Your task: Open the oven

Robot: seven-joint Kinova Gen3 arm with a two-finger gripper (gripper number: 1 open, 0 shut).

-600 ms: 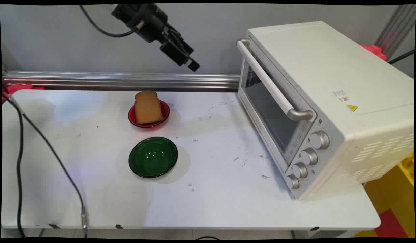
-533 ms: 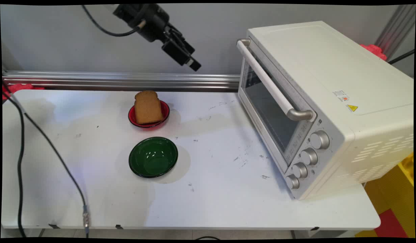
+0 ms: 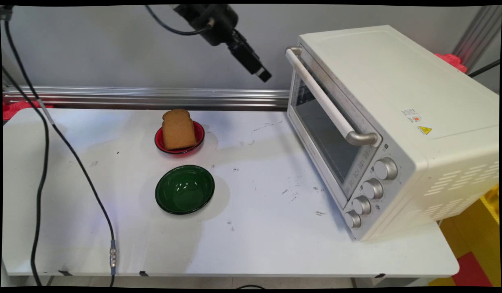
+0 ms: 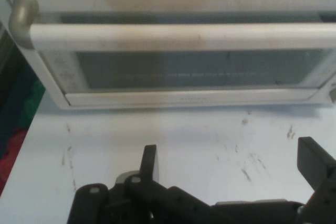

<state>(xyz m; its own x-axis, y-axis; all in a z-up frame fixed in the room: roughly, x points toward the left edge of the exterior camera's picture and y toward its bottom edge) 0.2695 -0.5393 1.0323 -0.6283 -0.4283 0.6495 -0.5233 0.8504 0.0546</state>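
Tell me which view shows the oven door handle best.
The hand view: the oven door handle fills the frame head-on, with its door's glass below. The main view shows the whole handle slanting, from the side.

Cream-white toaster oven (image 3: 397, 101) at the right end of the white tabletop (image 3: 255, 228), front angled toward the middle. Glass door (image 3: 324, 138) shut, with a long pale bar handle (image 3: 322, 99) on grey metal ends across its top. Four silver knobs (image 3: 373, 189) in a column at the front's near end. Raised near the handle's far end, apart from it: black end effector (image 3: 261, 73), fingers spread wide, facing the door
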